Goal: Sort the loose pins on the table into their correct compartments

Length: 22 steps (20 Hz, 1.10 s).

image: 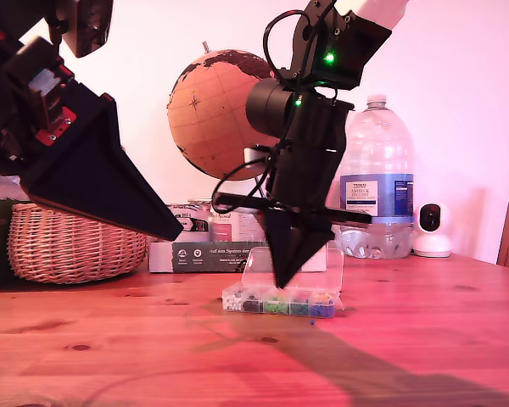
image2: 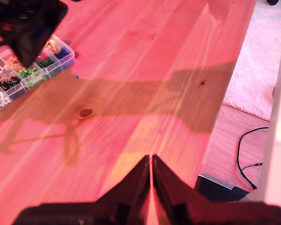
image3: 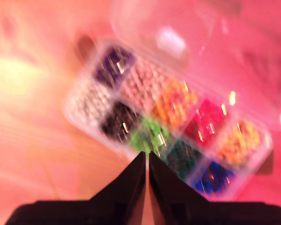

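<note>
Hovering over bare wooden surface (image2: 145,70), my first gripper (image2: 151,161) has its jaws pressed together, nothing between them. It's the big dark wedge on the exterior view's left (image: 165,225), closest to that camera, well clear of the box.

My second gripper (image3: 147,157) is poised right above the clear organiser box (image: 278,301), jaws also closed to a thin slit and empty as far as I can see (second wrist view is motion-blurred). Tip sits over the green cell (image3: 150,133), between the black cell (image3: 119,119) and a dark teal one (image3: 182,157). Other compartments show white, purple, pink, orange, red, yellow-orange and blue. Hinged lid (image: 293,267) stands open behind the cells.

One tiny blue loose pin (image2: 77,76) lies on the surface just beside the box's blue end, in the arm's shadow. Can't make out any other loose pins.

Farther back: wicker basket (image: 72,242), cardboard tray with tins (image: 212,253), globe (image: 216,110), water bottle (image: 375,182), small white camera (image: 431,229).
</note>
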Each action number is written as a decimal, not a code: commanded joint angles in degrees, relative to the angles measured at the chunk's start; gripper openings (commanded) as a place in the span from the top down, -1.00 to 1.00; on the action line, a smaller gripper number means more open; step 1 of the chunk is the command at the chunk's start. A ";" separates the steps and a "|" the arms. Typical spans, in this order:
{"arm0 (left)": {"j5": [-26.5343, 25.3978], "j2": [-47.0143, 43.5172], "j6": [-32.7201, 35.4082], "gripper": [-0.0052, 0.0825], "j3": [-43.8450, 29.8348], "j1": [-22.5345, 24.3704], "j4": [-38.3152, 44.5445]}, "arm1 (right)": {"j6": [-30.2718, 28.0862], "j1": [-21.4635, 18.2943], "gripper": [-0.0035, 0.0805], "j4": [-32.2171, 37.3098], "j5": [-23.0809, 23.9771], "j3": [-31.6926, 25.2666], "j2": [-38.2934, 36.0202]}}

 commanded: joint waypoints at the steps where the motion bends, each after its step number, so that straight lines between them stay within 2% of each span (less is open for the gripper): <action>1: 0.02 0.24 -0.17 0.94 -1.20 -0.09 0.63 | -0.11 0.26 0.95 -1.92 -0.13 2.73 0.04; 5: 0.02 0.24 -0.17 0.94 -1.20 -0.09 0.63 | 1.11 0.70 0.95 -9.22 0.24 6.05 -0.63; 10: 0.04 0.24 -0.17 0.94 -1.20 -0.09 0.63 | 1.53 1.46 0.94 -18.01 0.24 6.67 -0.72; 12: 0.04 0.24 -0.17 0.94 -1.20 -0.09 0.63 | 1.40 2.16 0.94 -17.73 0.26 6.67 -0.72; 17: 0.04 0.24 -0.17 0.94 -1.20 -0.09 0.61 | 1.44 2.14 0.78 -17.46 0.24 6.67 -0.37; 22: 0.04 0.24 -0.17 0.94 -1.20 -0.09 0.61 | 1.40 1.97 0.75 -18.67 0.22 6.64 0.24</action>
